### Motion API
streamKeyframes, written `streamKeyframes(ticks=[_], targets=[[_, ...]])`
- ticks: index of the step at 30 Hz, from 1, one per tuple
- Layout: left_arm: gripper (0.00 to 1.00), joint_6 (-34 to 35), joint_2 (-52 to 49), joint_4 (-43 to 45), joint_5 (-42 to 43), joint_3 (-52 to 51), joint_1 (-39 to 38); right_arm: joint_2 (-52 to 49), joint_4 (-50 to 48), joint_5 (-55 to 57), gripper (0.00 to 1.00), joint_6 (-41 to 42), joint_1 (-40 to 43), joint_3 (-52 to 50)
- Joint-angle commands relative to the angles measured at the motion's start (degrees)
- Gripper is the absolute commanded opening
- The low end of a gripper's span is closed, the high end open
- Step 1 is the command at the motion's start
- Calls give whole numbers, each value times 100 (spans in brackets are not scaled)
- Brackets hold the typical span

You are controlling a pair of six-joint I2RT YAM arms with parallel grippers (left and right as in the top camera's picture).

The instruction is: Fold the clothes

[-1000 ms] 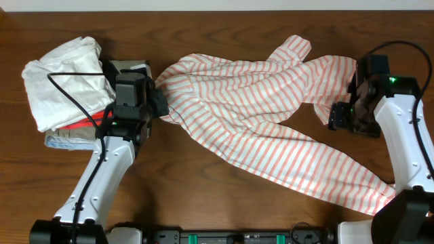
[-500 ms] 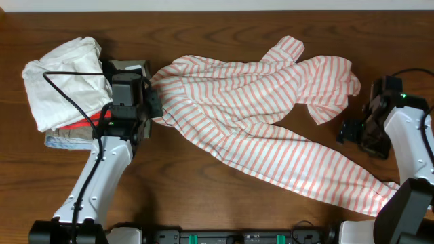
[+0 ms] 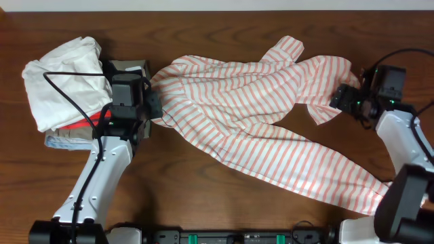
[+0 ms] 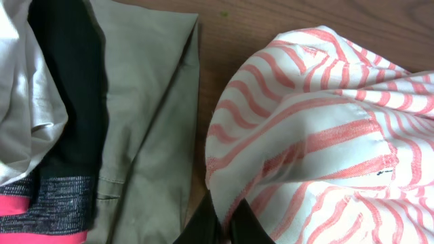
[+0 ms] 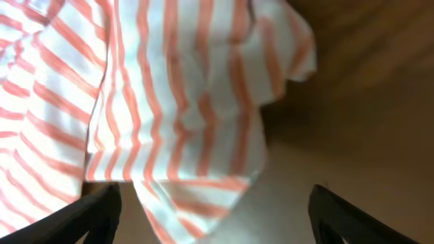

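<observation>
- While the thin coral-and-white striped long-sleeved shirt (image 3: 258, 129) lies spread across the brown wooden table (image 3: 203, 203), the left gripper (image 4: 224, 227) pinches 1 edge, jaws closed.
- At the opposite edge, the right gripper (image 3: 342, 97) gapes wide, holding nothing.

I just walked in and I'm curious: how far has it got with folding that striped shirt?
Barely started. Done: nothing is folded; the striped shirt lies crumpled across the table. In hand: the left gripper pinches the shirt's left edge, while the right gripper hangs open at its right edge, gripping nothing. Left: flatten it out and make every fold.
</observation>
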State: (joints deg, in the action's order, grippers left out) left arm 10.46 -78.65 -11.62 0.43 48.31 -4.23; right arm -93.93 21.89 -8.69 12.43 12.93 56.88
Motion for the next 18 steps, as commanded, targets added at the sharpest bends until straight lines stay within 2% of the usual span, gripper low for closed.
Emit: streamKeyframes(ticks=[1,5,6,7,8,9,10,13,18], targets=[[6,-57,-13,7,-107,2,35,-450,-302,-229,85,-92,-116,-74],[6,-57,-13,9,-107,2,35,-981,-844,-229,80,-90,-122,-74],[6,-57,-13,9,-107,2,35,-1123,-1016,-229,77,-90,-122,-74],[6,-57,-13,9,-105,2,35,-1252,-1189,-232,68,-87,-122,-74],[6,-57,-13,9,-105,2,35,-1364,-1366,-232,45,-87,-122,-74],[6,-57,-13,9,-107,2,35,-1445,-1513,-229,11,-87,-122,-74],[6,-57,-13,9,-107,2,35,-1497,-1650,-225,1,-90,-122,-68],[6,-57,-13,9,-107,2,35,-1379,-1714,369,1,-107,-70,44],[6,-57,-13,9,-107,2,35,-579,-1259,1432,1,-922,186,800]])
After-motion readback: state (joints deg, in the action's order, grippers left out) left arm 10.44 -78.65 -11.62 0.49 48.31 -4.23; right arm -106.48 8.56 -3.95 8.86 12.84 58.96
